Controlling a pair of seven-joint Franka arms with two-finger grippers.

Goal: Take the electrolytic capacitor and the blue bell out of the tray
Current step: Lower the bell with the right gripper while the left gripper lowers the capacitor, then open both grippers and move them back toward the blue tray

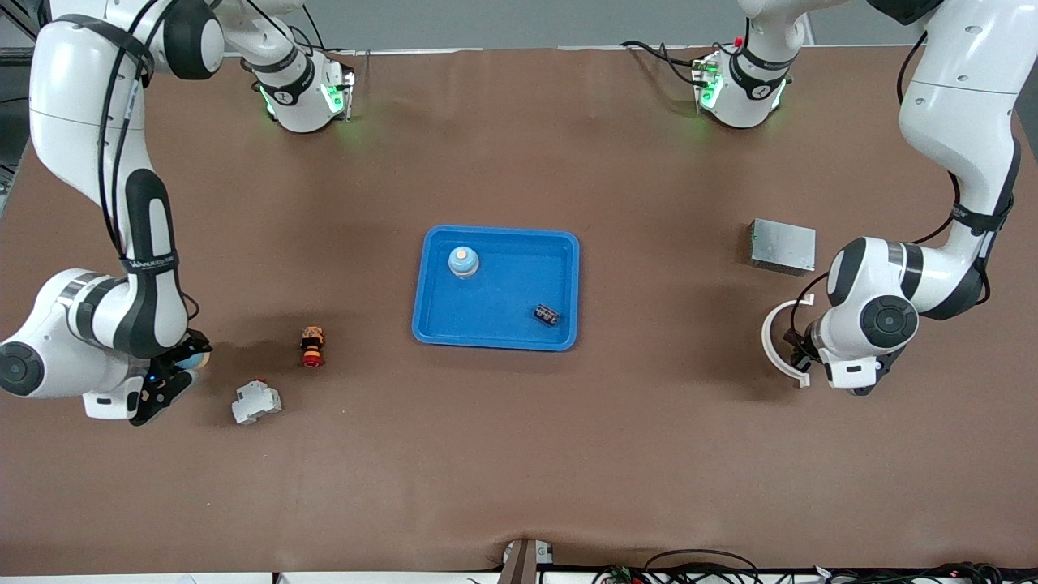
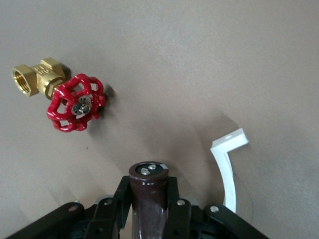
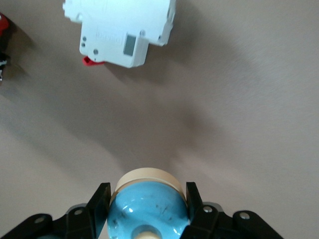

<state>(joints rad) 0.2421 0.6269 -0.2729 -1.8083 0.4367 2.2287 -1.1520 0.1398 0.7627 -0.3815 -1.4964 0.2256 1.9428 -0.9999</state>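
My left gripper [image 2: 148, 186] is shut on a dark brown capacitor [image 2: 148, 199]. It holds the capacitor low over the table at the left arm's end [image 1: 799, 345], beside a white curved part [image 1: 777, 341]. My right gripper [image 3: 147, 191] is shut on a light blue bell [image 3: 147, 211] with a cream base. It is low over the table at the right arm's end [image 1: 182, 369], and the bell [image 1: 197, 357] shows at its tip. A blue tray [image 1: 503, 308] at mid table holds another blue bell [image 1: 463, 261] and a small dark blocky part.
A red-handled brass valve [image 2: 75, 102] and the white curved part [image 2: 229, 169] lie by my left gripper. A grey metal box [image 1: 782, 246] lies farther from the front camera. A white circuit breaker [image 1: 256, 401] [image 3: 124, 30] and a red-and-brown push button [image 1: 312, 346] lie near my right gripper.
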